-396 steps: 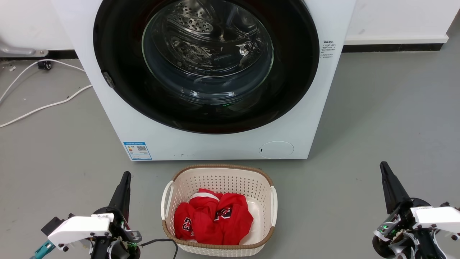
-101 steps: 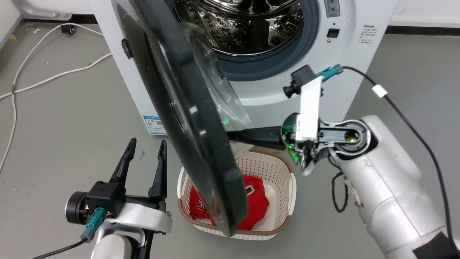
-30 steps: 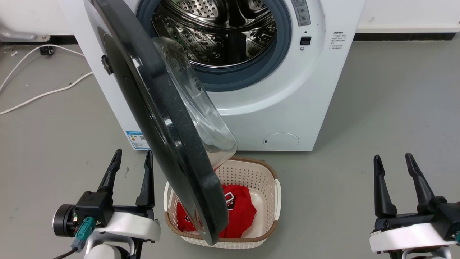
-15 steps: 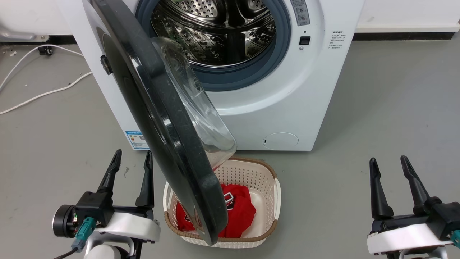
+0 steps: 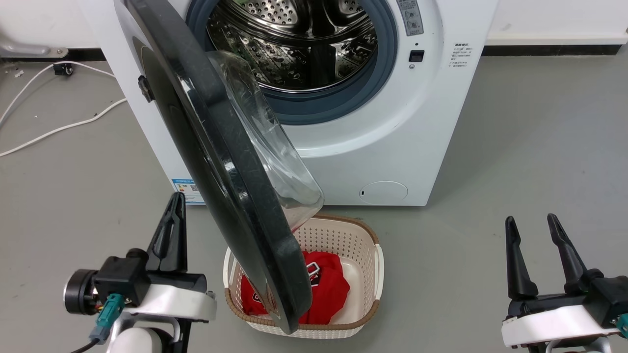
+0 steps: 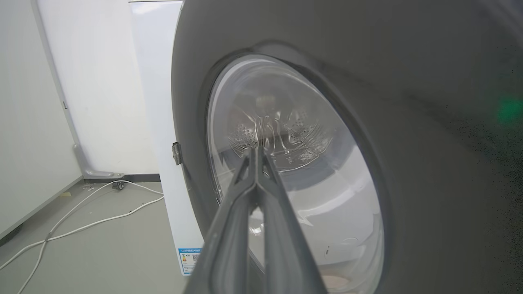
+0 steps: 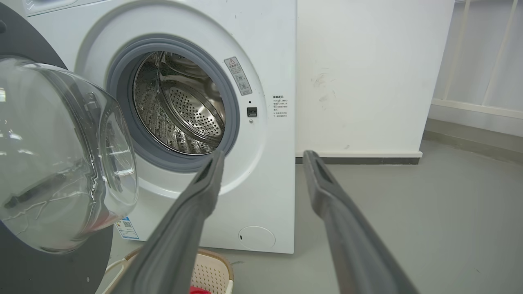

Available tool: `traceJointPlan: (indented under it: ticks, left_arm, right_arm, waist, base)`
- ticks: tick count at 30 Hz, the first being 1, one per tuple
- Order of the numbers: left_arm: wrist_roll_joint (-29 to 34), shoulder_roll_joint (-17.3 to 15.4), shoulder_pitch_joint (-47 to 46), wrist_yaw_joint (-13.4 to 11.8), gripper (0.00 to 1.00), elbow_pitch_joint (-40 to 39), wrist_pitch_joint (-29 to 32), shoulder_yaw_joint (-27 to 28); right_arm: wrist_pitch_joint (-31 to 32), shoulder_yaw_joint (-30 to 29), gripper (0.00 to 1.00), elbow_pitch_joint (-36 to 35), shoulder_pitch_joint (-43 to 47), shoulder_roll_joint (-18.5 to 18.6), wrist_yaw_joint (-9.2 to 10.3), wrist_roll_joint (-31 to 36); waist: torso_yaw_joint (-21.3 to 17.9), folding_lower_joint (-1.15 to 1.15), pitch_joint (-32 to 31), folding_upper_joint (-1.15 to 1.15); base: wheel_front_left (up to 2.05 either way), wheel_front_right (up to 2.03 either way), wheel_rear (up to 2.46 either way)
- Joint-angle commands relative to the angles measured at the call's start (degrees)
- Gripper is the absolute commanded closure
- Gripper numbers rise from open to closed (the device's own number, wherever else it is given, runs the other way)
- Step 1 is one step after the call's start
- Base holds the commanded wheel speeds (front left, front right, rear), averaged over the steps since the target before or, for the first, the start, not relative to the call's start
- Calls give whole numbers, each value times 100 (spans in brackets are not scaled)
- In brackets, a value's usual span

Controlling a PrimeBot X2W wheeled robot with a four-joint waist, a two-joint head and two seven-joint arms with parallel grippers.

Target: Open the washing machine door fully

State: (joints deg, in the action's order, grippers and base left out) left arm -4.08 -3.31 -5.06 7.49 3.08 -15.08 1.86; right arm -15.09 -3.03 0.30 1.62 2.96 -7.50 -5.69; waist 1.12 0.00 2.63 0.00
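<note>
Finds the left gripper [image 5: 177,198] pressed tip to tip on nothing, low at the left. In its wrist view it aims at the outer face of the washing machine door [image 5: 221,162], near it but not visibly touching. Finds the right gripper [image 5: 531,218] spread wide and empty, well off to the right.

Places the door about half swung on its left hinge, edge-on to the head camera, with the glass bowl [image 5: 265,147] facing the drum. Sees its lower rim hanging over the basket [image 5: 333,238] and the red garment [image 5: 328,289], with the mouth of the washing machine [image 5: 392,147] uncovered.

Judges the door stiff, fairly heavy, glossy and slick — likely free on its hinge, and a poor thing to pinch. Favours hooking or pushing the black rim at the free edge, far from the hinge, from the inner side, keeping off the glass. Expects a shove on the outer face would close it.

Against half a second ago — notes left fingers then apart, now together and turned toward the door. Sees door angle and right gripper unchanged.
</note>
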Motion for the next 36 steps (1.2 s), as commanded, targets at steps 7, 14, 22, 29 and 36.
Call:
traceJointPlan:
  ticks: [7,14,22,29,36]
  left_arm:
    - [104,11,-271,-61,100,-765,-12,84]
    - [273,-15,-588,-69,100,-1864,-12,107]
    - [424,-122,-881,-56,100,-3156,-7,-41]
    - [264,-147,-560,-19,100,-3380,-8,-811]
    - [80,-282,-79,-3,100,-2987,-8,-1714]
  right_arm:
    - [-9,-31,0,42,-30,-15,2,-54]
    - [-10,-43,0,64,-49,-14,2,-88]
    - [-10,-57,0,82,-75,-14,2,-138]
    - [-10,-40,0,136,-88,-14,2,-203]
    - [-10,-14,0,176,-44,-14,2,-255]
  waist:
    - [53,0,17,0]
    - [75,0,32,0]
    - [69,0,70,0]
    - [30,0,66,0]
    - [-2,0,28,0]
  base:
    - [0,0,0]
    - [0,0,0]
    - [0,0,0]
    - [0,0,0]
    - [0,0,0]
